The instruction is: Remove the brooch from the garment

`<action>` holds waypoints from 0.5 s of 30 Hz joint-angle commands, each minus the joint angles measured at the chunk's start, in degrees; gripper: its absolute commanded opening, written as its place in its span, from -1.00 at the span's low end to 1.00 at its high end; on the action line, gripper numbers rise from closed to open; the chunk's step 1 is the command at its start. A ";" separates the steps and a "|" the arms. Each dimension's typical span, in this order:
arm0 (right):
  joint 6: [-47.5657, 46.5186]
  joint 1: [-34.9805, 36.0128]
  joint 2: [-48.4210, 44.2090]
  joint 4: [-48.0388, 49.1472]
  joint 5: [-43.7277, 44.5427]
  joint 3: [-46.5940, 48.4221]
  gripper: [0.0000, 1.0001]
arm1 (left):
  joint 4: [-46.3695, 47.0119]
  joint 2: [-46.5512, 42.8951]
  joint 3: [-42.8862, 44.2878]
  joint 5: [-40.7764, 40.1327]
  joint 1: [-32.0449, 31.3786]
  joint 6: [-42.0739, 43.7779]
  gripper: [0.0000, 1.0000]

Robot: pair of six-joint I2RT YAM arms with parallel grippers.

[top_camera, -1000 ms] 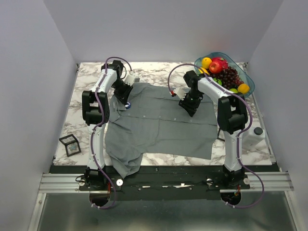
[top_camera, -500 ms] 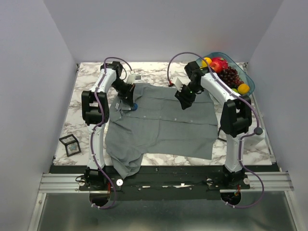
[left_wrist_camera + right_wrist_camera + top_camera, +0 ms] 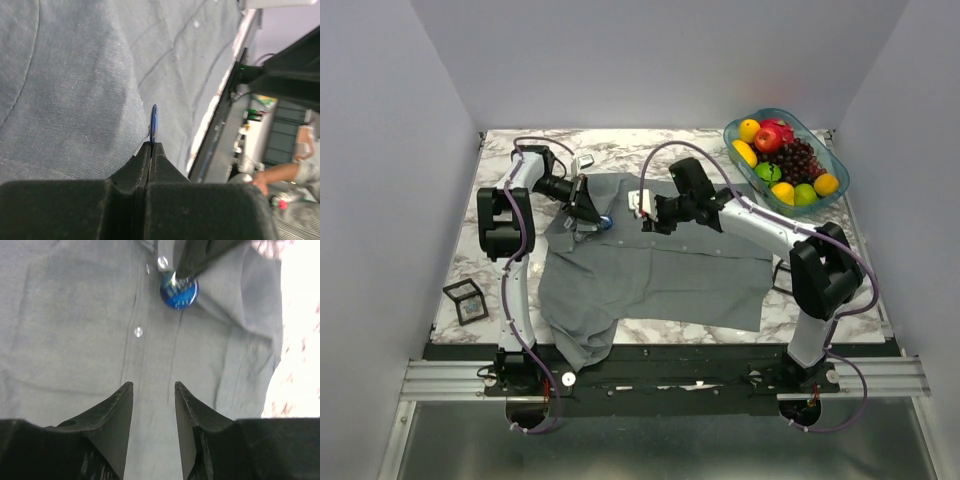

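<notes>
Brooch — face-on right wrist, edge-on left

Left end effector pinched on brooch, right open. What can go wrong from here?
The left end effector pinches the brooch only by its thin rim; it may slip off. The right end effector is open, not holding the garment, so pulling may drag the cloth up with it.

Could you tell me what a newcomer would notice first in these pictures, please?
The large grey button-up shirt fills the middle, and the tiny blue round brooch by its buttons is pinched in the shut left gripper. A clear blue bowl of bright fruit stands at the far right corner.
</notes>
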 commanded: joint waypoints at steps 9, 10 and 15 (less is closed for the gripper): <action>-15.07 3.67 0.98 41.78 -7.04 -13.38 -0.05 | -9.74 -8.16 -14.68 18.06 -0.63 -5.34 -1.00; -15.60 3.76 1.25 42.04 -7.57 -13.47 -0.05 | -8.95 -8.86 -15.92 18.94 -0.80 -6.66 -1.00; -21.66 4.63 2.22 37.30 -11.70 -12.68 -0.05 | 4.91 -11.15 -25.65 32.27 -1.33 -24.88 -1.00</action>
